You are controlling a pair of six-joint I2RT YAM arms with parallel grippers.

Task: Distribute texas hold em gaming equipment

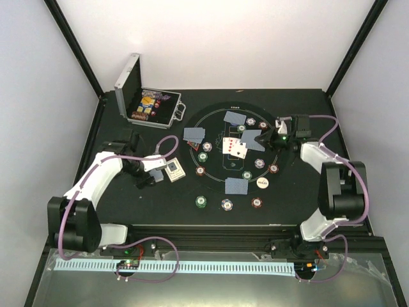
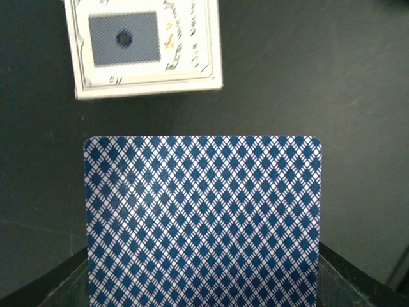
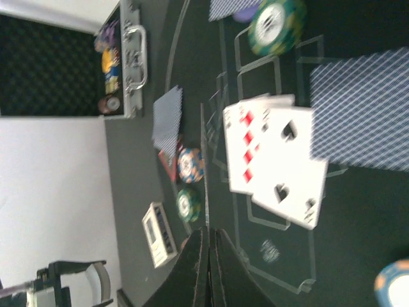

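Left claw [image 1: 156, 167] pinches one card [image 2: 203, 217] face down beside the card box [image 2: 148, 48], likely staged for dealing. Right claw [image 3: 209, 233], pressed together on a thin card, hovers well apart.

- The overhead view looks down from high above the near edge, far enough back to take in the whole table [image 1: 128, 204].
- The left wrist view faces down from very near: a blue-backed card [image 2: 203, 224] fills most of it, with a card box [image 2: 147, 48] beyond.
- The right wrist view, rolled sideways, looks low across the table toward the metal case [image 3: 124, 57].
- All three views share the card box.
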